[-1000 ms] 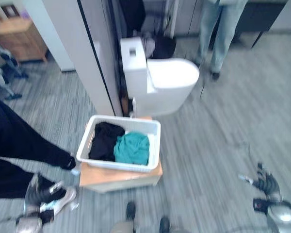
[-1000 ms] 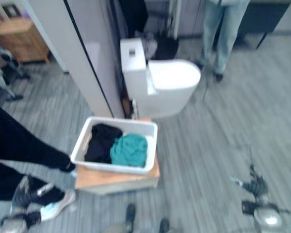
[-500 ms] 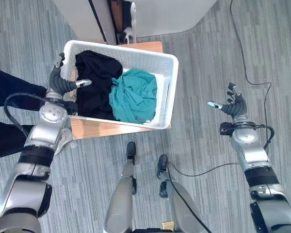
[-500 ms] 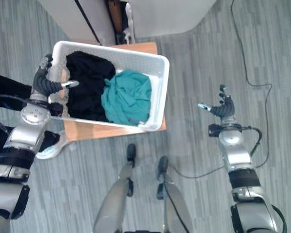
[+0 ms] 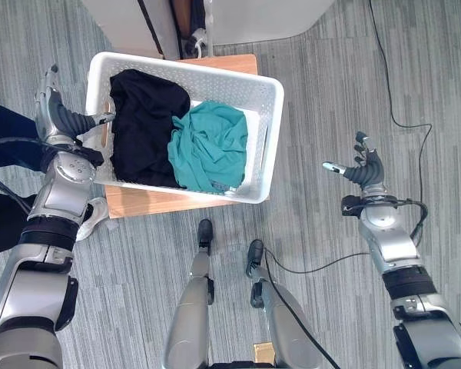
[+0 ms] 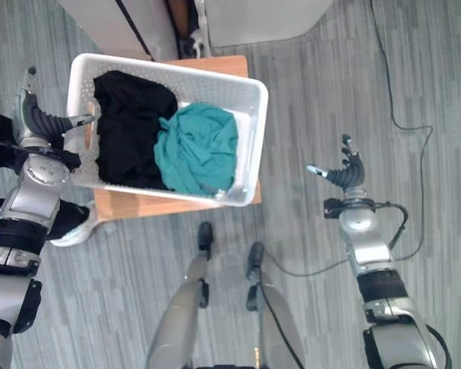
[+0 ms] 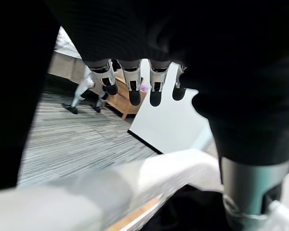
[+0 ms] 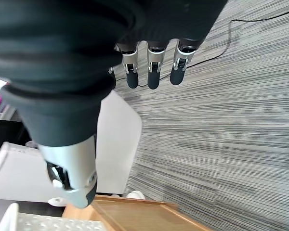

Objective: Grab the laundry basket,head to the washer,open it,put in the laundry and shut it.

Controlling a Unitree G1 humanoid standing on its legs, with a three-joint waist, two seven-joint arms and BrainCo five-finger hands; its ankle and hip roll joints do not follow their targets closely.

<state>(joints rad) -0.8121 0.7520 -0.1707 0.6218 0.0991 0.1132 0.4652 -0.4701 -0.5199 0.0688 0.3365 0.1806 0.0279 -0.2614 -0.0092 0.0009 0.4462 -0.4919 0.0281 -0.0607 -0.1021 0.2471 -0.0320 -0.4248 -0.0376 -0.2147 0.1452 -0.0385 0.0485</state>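
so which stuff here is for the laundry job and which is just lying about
For the job:
white laundry basket
black garment and teal garment inside it
left hand by its rim, right hand out over the floor

Lying about:
wooden stand under the basket
black cable on the floor

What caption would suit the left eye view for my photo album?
Left hand open beside a white laundry basket of black clothing and teal clothing on a wooden stand; right hand open over the floor.
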